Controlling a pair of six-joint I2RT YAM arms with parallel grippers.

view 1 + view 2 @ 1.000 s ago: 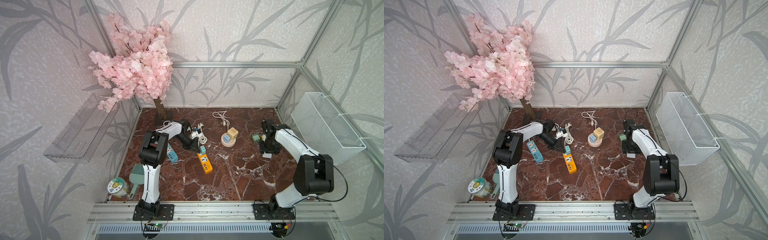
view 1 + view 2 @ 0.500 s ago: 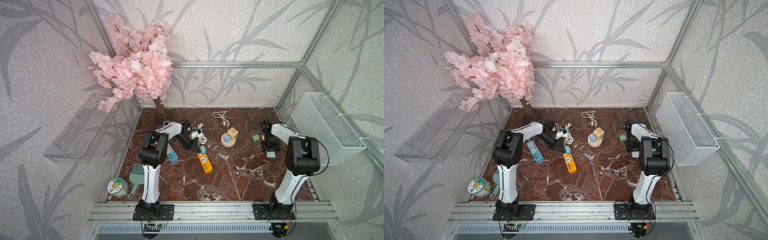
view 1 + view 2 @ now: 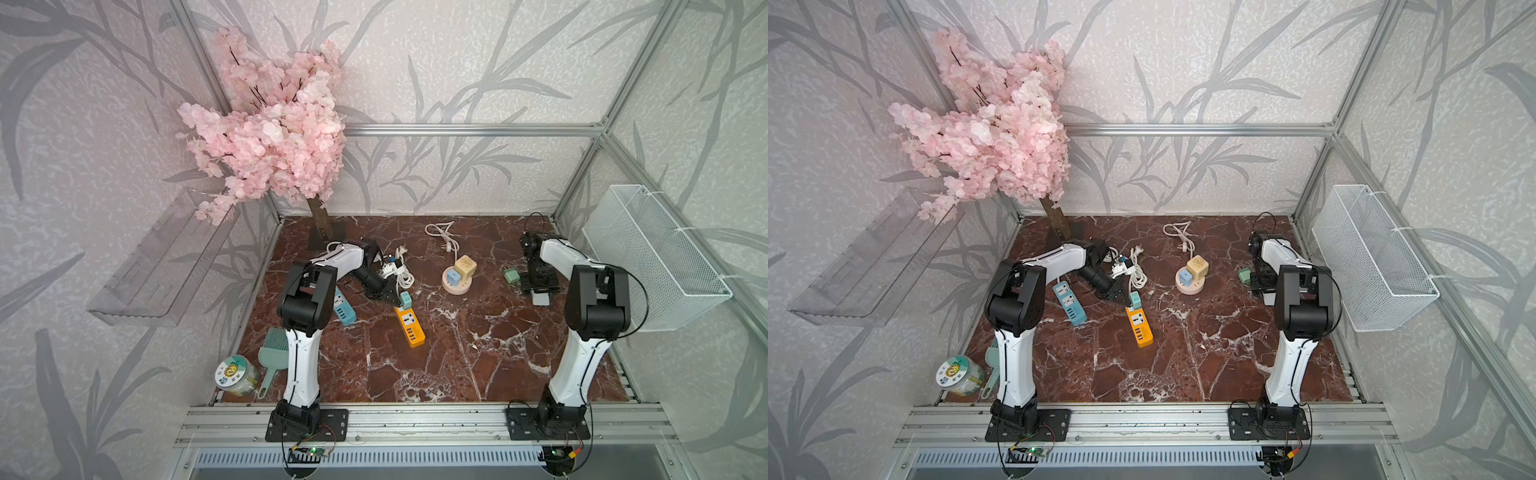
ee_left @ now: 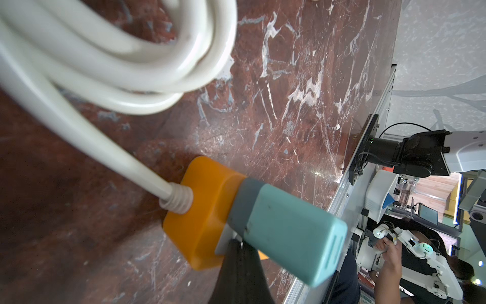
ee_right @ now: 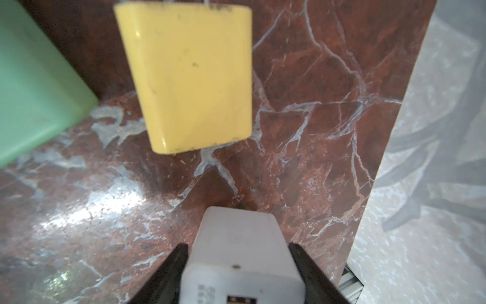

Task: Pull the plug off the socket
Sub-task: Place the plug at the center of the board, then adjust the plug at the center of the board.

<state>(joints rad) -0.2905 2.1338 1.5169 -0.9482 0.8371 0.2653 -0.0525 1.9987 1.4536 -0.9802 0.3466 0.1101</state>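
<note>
The orange socket strip [image 3: 409, 325] [image 3: 1139, 327] lies mid-table with a teal plug [image 3: 406, 300] [image 3: 1135, 299] standing in its far end. My left gripper [image 3: 390, 293] [image 3: 1121, 293] is shut, empty, its tip down on the strip beside the plug. In the left wrist view the dark tip [image 4: 238, 244] touches the strip's white socket under the teal plug [image 4: 289, 231]; the strip's white cord [image 4: 105, 65] coils behind. My right gripper [image 3: 539, 286] [image 5: 238, 246] stands open on the right around a white adapter [image 5: 239, 252] [image 3: 541, 297] lying on the table.
A yellow adapter [image 5: 189, 79] and a green one [image 5: 31, 86] [image 3: 511, 275] lie by the right gripper. A blue strip [image 3: 343, 307], a round pink socket [image 3: 458, 279], a brush [image 3: 272, 353] and a jar [image 3: 235, 375] are on the table. A wire basket [image 3: 648, 257] hangs on the right wall.
The right arm has come down, its elbow swinging away from the front rail, and its jaws have widened round the white adapter. The left arm and the teal plug have not moved.
</note>
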